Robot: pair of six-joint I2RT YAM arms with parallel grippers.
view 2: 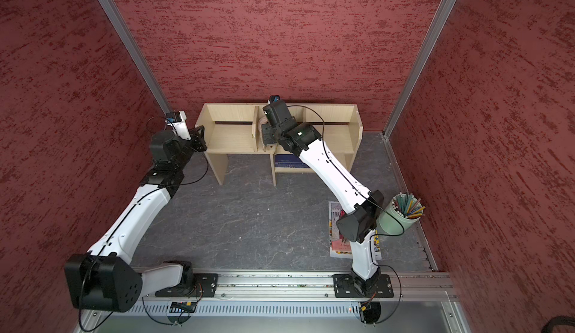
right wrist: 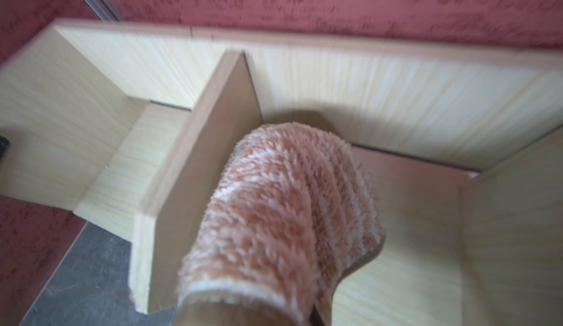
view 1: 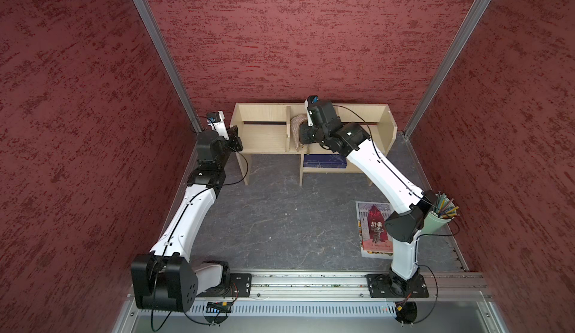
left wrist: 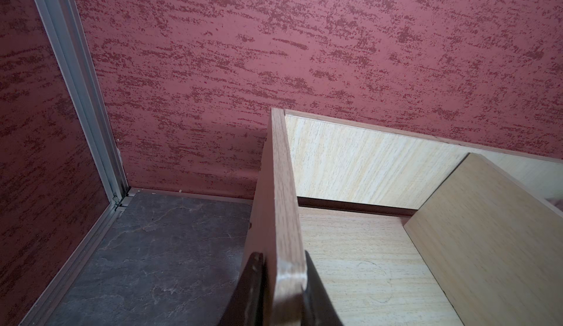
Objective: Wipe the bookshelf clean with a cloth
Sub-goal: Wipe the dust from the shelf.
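The light-wood bookshelf (view 1: 264,135) (view 2: 230,136) stands against the back wall, with two upright dividers. My left gripper (view 1: 235,139) (left wrist: 285,291) is shut on its left side panel (left wrist: 280,193), one dark finger on each face near the front top corner. My right gripper (view 1: 304,136) is inside the middle compartment, just right of the left divider (right wrist: 210,156). It is shut on the fluffy tan, striped cloth (view 1: 297,125) (view 2: 260,126) (right wrist: 289,211). The cloth drapes over the jaws and hides them, and it lies against the divider. The right wrist view is blurred.
A dark blue book (view 1: 323,161) (view 2: 286,160) lies on the small lower shelf. A red-covered picture book (view 1: 371,228) (view 2: 335,222) lies on the grey floor at the right. Beside it a green cup of pencils (view 1: 440,216) (view 2: 401,217) stands behind the right arm. Red walls close in on three sides.
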